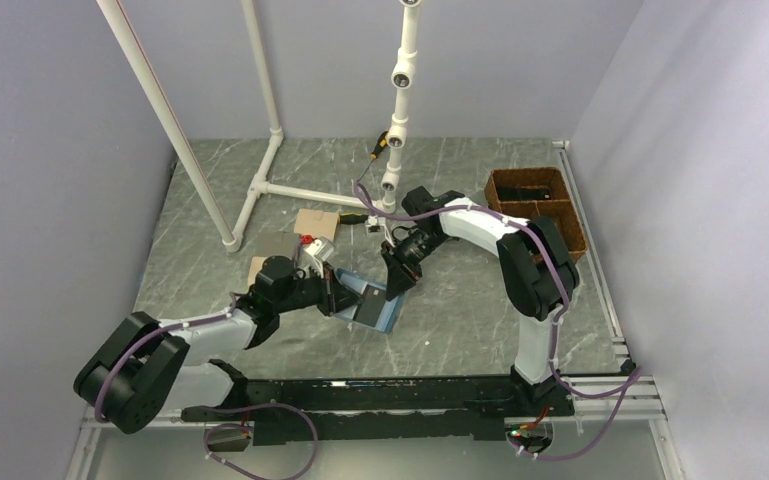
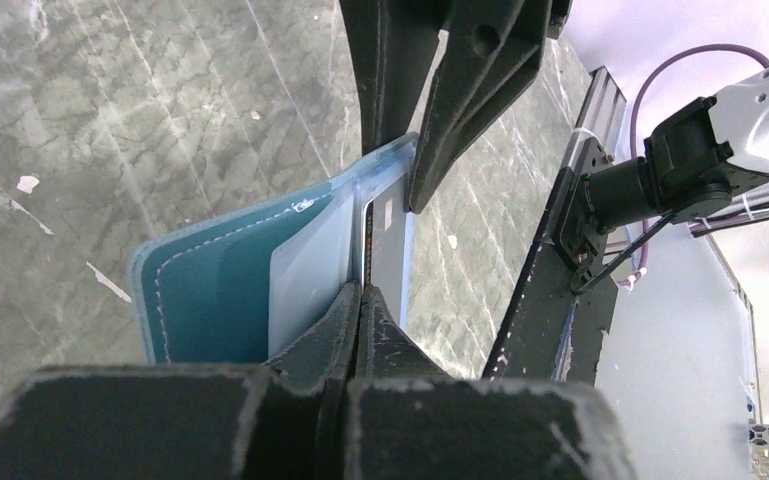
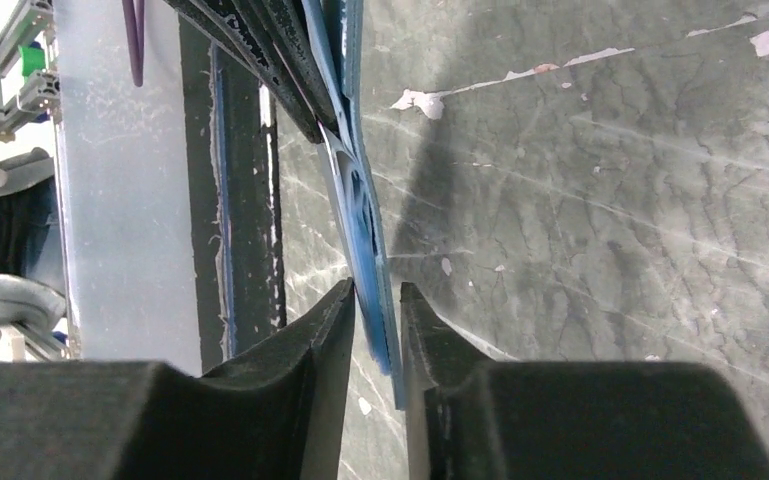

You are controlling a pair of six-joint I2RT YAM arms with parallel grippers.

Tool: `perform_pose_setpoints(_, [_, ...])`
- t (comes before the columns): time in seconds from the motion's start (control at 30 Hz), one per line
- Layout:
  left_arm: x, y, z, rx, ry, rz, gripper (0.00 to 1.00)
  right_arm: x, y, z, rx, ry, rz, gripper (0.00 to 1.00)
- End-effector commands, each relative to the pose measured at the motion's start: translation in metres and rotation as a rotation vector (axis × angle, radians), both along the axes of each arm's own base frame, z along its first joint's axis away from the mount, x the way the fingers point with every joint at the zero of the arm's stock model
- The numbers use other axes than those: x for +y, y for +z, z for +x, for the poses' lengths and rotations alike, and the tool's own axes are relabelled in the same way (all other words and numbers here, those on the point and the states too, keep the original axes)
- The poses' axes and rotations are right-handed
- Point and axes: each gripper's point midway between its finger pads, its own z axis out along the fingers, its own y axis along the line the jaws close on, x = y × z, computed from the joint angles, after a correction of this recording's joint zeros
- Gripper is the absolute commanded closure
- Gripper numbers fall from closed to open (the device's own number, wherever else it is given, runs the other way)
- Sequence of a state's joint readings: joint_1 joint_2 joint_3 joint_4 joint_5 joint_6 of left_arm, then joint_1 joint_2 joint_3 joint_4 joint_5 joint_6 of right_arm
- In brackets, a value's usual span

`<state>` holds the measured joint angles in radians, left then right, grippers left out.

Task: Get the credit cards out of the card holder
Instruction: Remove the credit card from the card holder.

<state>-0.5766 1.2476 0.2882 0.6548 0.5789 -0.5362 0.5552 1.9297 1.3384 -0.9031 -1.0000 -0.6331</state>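
the card holder (image 1: 372,305) is open near the middle of the worktop (image 1: 460,330), with the left end effector (image 1: 338,293) on its left edge and the right end effector (image 1: 397,280) astride its far edge. a card (image 2: 390,250) sits in one pocket. a box (image 1: 535,205) stands at the back right

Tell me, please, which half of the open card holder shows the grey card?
The half of the card holder toward the black rail, where the grey card sits; the other half shows only blue pockets and a pale sleeve.
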Motion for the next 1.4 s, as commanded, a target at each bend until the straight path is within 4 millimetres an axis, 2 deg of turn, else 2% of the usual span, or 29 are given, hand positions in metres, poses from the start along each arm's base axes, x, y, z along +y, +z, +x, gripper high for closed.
perform_pose_setpoints(0.0, [-0.001, 0.021, 0.004, -0.081, 0.010, -0.057, 1.00, 0.009, 0.019, 0.001, -0.026, 0.035, 0.081, 0.78])
perform_pose_setpoints(0.13, [-0.001, 0.022, 0.003, -0.073, 0.011, -0.060, 1.00, 0.009, 0.022, -0.001, -0.028, 0.051, 0.095, 0.96])
perform_pose_setpoints(0.27, [-0.001, 0.022, 0.002, -0.052, 0.002, -0.070, 1.00, 0.007, 0.020, 0.000, -0.045, 0.057, 0.084, 1.00])
perform_pose_setpoints(0.7, [0.009, 0.028, -0.005, -0.061, -0.030, -0.033, 1.00, 0.007, 0.013, -0.004, -0.049, 0.080, 0.059, 1.00])
perform_pose_setpoints(0.87, [0.013, 0.027, -0.005, -0.036, -0.022, -0.001, 0.96, 0.008, 0.010, -0.007, -0.037, 0.092, 0.050, 1.00])
perform_pose_setpoints(1.2, [0.017, 0.023, -0.002, 0.012, -0.010, 0.009, 1.00, 0.008, 0.003, -0.008, -0.011, 0.096, 0.033, 1.00])
perform_pose_setpoints(1.37, [0.017, 0.026, 0.002, 0.015, 0.017, -0.041, 1.00, 0.009, 0.003, -0.010, 0.017, 0.098, 0.041, 0.87])
